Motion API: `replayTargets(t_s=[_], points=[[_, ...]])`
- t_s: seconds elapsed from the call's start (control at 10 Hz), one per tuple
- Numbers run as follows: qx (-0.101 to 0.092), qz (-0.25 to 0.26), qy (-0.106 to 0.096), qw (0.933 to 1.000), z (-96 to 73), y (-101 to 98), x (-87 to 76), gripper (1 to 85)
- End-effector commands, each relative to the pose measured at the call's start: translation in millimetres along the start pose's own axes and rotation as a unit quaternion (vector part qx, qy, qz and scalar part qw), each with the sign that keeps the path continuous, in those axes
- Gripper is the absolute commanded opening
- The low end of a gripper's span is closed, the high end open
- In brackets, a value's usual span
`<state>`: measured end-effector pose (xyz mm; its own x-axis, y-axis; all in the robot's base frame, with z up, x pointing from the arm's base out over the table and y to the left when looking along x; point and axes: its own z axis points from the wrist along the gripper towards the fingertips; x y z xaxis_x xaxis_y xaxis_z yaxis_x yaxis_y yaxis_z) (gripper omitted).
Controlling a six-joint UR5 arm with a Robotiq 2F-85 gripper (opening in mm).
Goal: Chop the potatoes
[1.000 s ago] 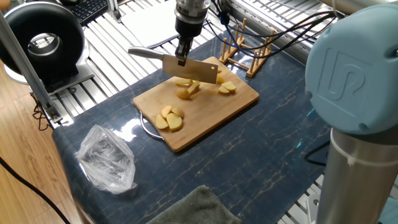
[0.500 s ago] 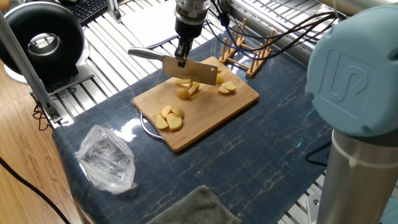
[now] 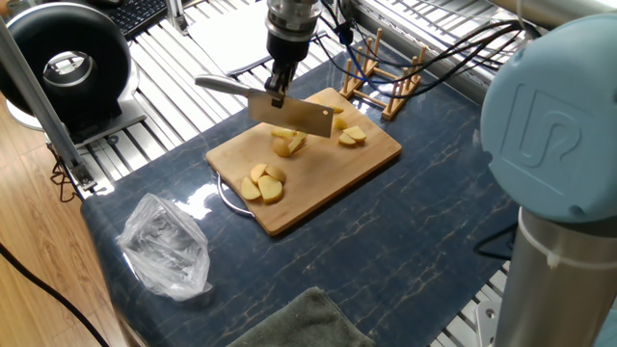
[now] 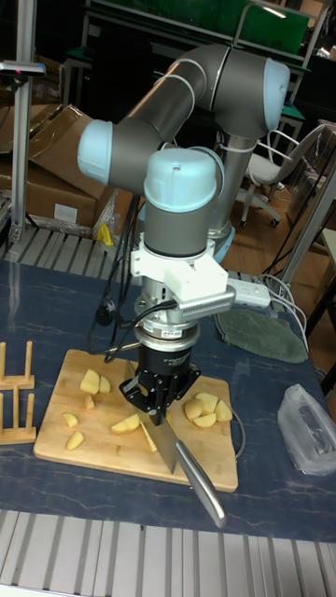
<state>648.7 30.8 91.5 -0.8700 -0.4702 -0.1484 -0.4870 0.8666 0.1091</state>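
A bamboo board (image 3: pixel 318 169) lies on the dark blue table, with pale-yellow potatoes on it: a cluster of slices near its front left (image 3: pixel 262 183), wedges under the blade (image 3: pixel 288 144) and pieces at the far right (image 3: pixel 351 136). My gripper (image 3: pixel 279 89) is shut on the top edge of a cleaver (image 3: pixel 294 118), whose broad blade hangs just above the middle wedges. In the tall fixed view the gripper (image 4: pixel 161 401) holds the cleaver (image 4: pixel 170 446) over the board (image 4: pixel 103 440), between potato pieces on the left (image 4: pixel 91 381) and on the right (image 4: pixel 203 408).
A crumpled clear plastic bag (image 3: pixel 164 246) lies left of the board. A grey towel (image 3: pixel 299 323) is at the front edge. A wooden rack (image 3: pixel 381 82) stands behind the board. A black round device (image 3: pixel 63 63) sits at the far left. The arm's base (image 3: pixel 559 164) fills the right.
The gripper and cleaver have shifted slightly left and down toward the middle wedges. The middle potato pieces have shifted slightly; the board has not moved.
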Motion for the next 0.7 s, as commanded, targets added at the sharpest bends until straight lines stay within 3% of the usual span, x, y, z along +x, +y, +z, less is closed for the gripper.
replayTargets(t_s=[0.0,0.3,0.6], points=[[-0.006,0.025,-0.005,0.9997,-1.0,18.0,-7.5,1.0],[0.004,-0.007,0.002,1.0,-10.8,-5.1,-10.8,1.0],[0.014,-0.034,-0.006,0.9993,-3.2,-32.3,-16.1,1.0]])
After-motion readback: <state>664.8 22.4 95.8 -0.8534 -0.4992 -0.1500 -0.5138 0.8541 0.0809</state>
